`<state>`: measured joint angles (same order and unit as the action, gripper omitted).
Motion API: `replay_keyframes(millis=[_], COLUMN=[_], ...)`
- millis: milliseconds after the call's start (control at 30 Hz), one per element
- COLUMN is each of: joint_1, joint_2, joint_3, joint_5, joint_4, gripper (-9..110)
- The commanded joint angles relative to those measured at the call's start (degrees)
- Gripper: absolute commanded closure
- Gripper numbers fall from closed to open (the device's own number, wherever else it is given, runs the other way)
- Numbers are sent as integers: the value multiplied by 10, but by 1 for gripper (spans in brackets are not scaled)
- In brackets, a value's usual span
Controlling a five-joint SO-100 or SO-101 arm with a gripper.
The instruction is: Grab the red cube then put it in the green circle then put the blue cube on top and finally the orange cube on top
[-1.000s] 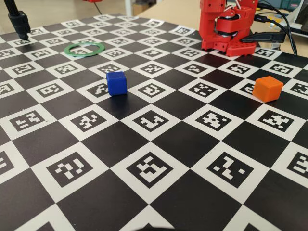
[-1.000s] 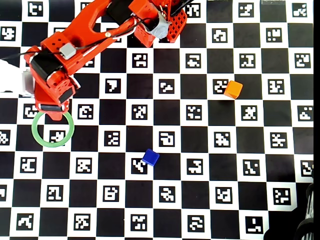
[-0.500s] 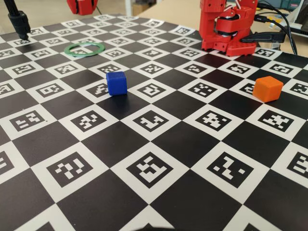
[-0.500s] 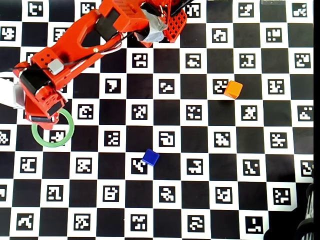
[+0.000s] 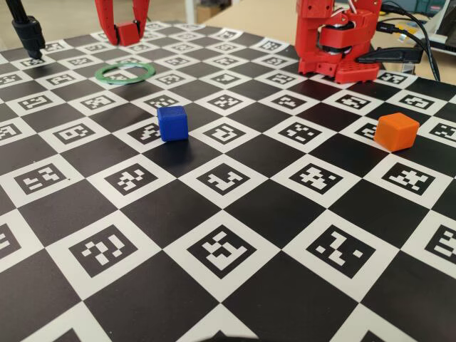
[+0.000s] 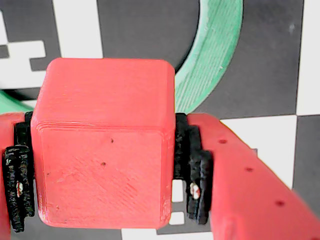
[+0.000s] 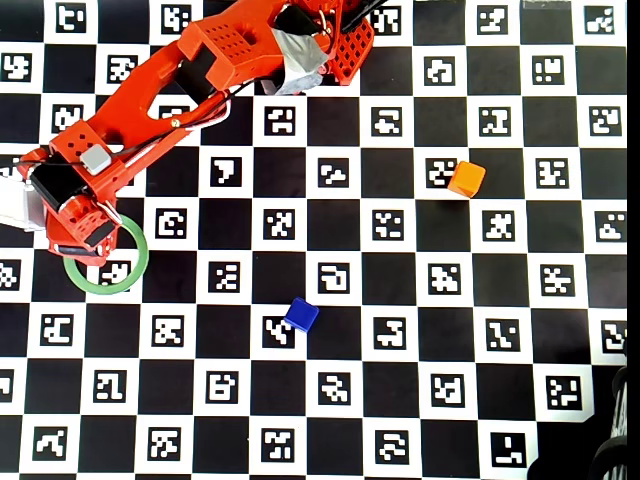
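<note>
My gripper [image 5: 127, 37] is shut on the red cube [image 5: 129, 30] and holds it in the air just behind the green circle [image 5: 125, 72] in the fixed view. In the wrist view the red cube [image 6: 105, 145] fills the space between the black pads [image 6: 194, 172], with part of the green circle [image 6: 215, 55] on the board below and to the right. From overhead, the gripper [image 7: 78, 243] overlaps the upper left rim of the green circle [image 7: 134, 262] and hides the red cube. The blue cube [image 7: 301, 314] sits mid-board. The orange cube [image 7: 466, 179] lies to the right.
The board [image 5: 235, 299] is a black-and-white checker of printed markers. The arm's red base [image 5: 335, 43] stands at the back, with cables [image 5: 417, 39] beside it. A black stand [image 5: 27, 32] rises at the far left corner. A white object [image 7: 15, 205] lies at the overhead view's left edge.
The gripper with the red cube has come down into the fixed view above the ring. Overhead, the arm has swung a little further left. The blue and orange cubes have not moved.
</note>
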<state>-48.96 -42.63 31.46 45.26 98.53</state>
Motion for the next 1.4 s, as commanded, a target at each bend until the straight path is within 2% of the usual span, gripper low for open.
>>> replay_keyframes(millis=[0, 700, 1367], joint_1=[-4, -8, 4], joint_2=[-31, -60, -74], joint_3=[1, 120, 137], joint_5=[-1, -26, -38], joint_4=[-21, -162, -174], gripper=[102, 102, 102])
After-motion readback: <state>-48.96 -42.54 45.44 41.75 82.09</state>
